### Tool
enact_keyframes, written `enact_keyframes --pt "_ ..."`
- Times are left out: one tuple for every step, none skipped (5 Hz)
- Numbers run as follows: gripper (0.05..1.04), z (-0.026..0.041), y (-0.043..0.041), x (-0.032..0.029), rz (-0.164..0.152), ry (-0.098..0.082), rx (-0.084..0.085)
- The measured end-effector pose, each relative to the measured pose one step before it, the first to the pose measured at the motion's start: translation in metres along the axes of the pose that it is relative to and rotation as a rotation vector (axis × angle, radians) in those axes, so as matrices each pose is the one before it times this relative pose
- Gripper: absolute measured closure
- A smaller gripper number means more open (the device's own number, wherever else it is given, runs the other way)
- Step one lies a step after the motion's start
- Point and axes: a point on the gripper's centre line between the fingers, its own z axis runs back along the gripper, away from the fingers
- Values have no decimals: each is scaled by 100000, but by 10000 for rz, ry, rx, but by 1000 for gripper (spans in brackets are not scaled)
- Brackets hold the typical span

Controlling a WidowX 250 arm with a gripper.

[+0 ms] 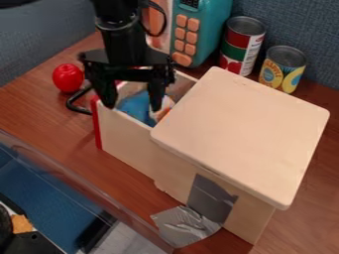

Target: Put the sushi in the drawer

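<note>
While the sushi (166,105) lies in the drawer (126,141) just beside one fingertip, the gripper (131,103) stands wide open, holding nothing; fingertip contact indeterminate.

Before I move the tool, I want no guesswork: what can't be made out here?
In the camera view:
- Drawer floor: hidden by its near wall and the blue thing.
- White-and-orange thing: partly behind the tool; too blurred to say if it's sushi.
- Teal toy: cut off by the top edge.
</note>
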Motion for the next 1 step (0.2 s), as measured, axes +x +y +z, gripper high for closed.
enact_keyframes --pt "83 4622 48 -751 -5 -639 -294"
